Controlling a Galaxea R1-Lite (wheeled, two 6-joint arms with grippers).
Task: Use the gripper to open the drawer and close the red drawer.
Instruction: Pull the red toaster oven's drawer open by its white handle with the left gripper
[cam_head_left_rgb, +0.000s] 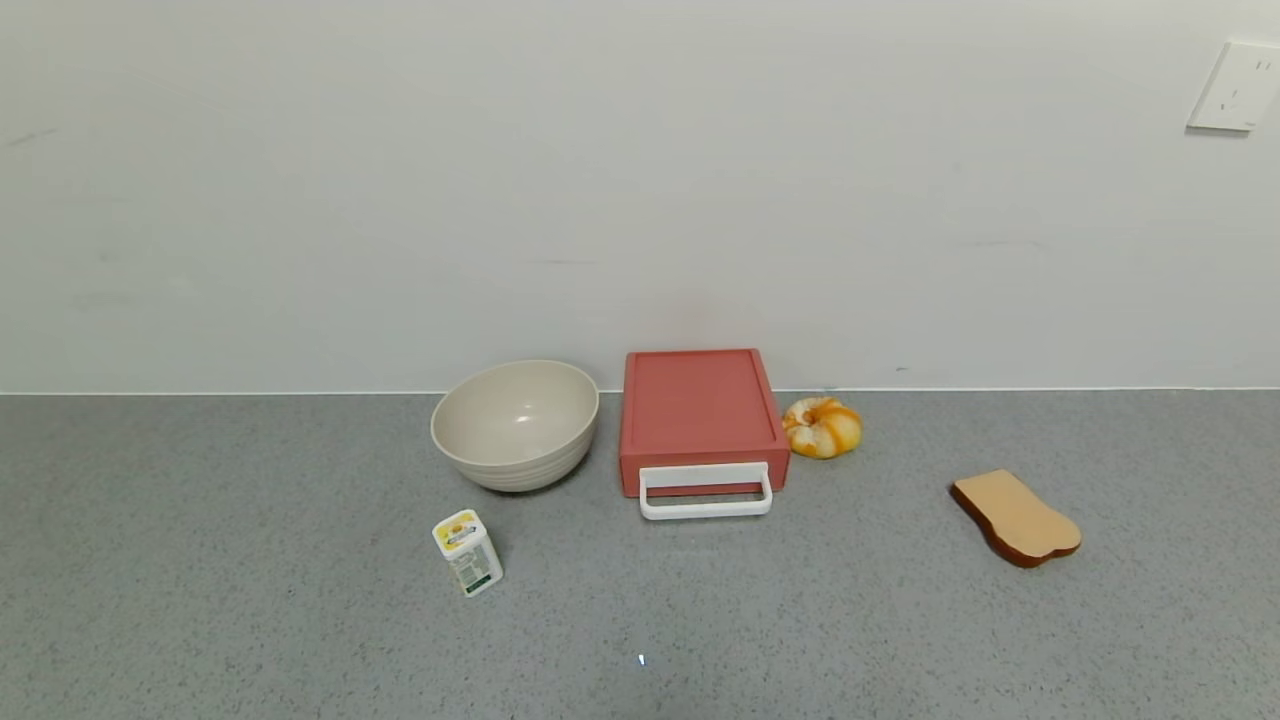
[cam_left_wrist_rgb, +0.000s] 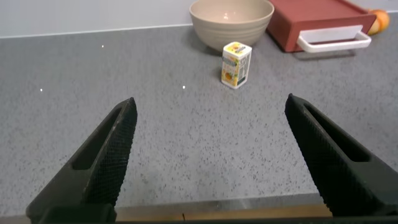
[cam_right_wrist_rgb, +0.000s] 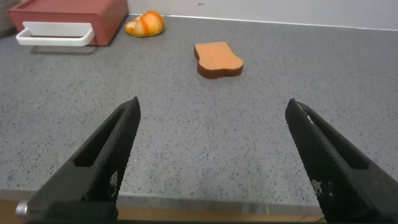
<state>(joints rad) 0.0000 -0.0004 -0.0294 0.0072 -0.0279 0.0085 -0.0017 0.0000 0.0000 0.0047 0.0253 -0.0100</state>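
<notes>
Starting at the table's (cam_head_left_rgb: 250, 600) near edge, the left pincer (cam_left_wrist_rgb: 211, 155) is seen spread and empty; the drawer (cam_head_left_rgb: 700, 415), shut, handle (cam_head_left_rgb: 705, 492) facing forward, lies ahead centrally; the right pincer (cam_right_wrist_rgb: 214, 155), likewise spread, is judged about equally near.

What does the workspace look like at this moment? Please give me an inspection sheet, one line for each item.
Surface: grey speckled counter, meeting a pale wall at the back.
Job's things: red drawer stands at the wall, tray pushed in, white loop handle facing the robot.
Clutter: beige bowl beside the drawer on the robot's left; small carton in front of the bowl; bread roll beside the drawer on the robot's right; toast slice further right.
Grippers: left gripper and right gripper both open, holding nothing, at the counter's near edge, far from the drawer.
Cables: nothing seen.
Surroundings: wall socket at upper right.
</notes>
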